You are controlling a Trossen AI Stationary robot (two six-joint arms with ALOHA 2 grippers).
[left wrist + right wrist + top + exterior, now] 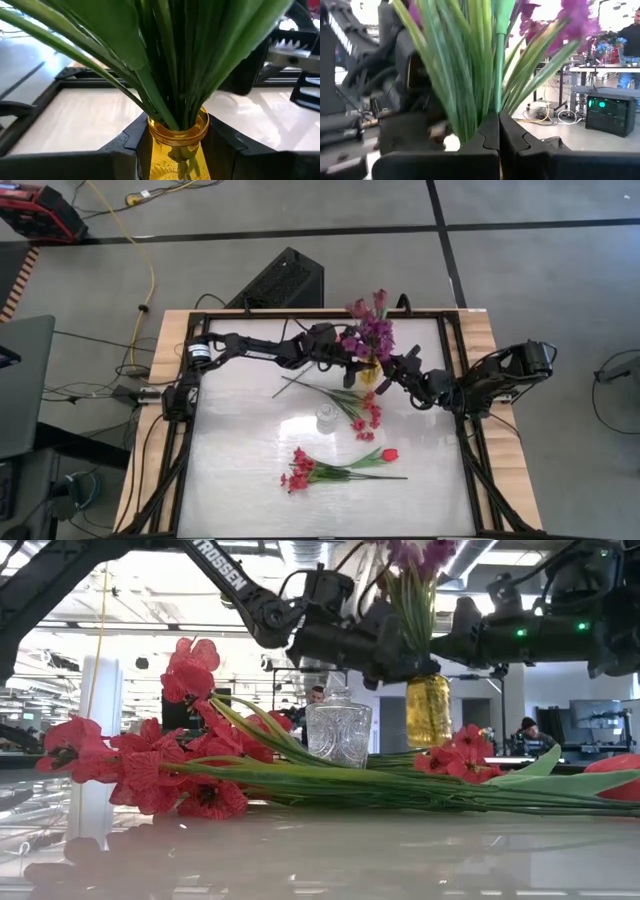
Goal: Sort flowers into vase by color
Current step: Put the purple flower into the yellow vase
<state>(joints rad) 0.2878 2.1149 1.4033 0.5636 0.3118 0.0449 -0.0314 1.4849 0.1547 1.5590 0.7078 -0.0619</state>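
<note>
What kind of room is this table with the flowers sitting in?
Probably a robotics lab or workshop. The wood-edged table stands on a grey concrete floor with a trailing yellow cable, and beyond it are work benches with electronics and a person.

Grey floor (540, 290), yellow cable (150, 270), desks (600, 70).

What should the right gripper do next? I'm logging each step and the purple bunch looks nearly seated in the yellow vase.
Probably open the right gripper and back off: its fingers are shut on the purple flowers' stems, which already reach down into the yellow vase that the left gripper steadies.
</note>
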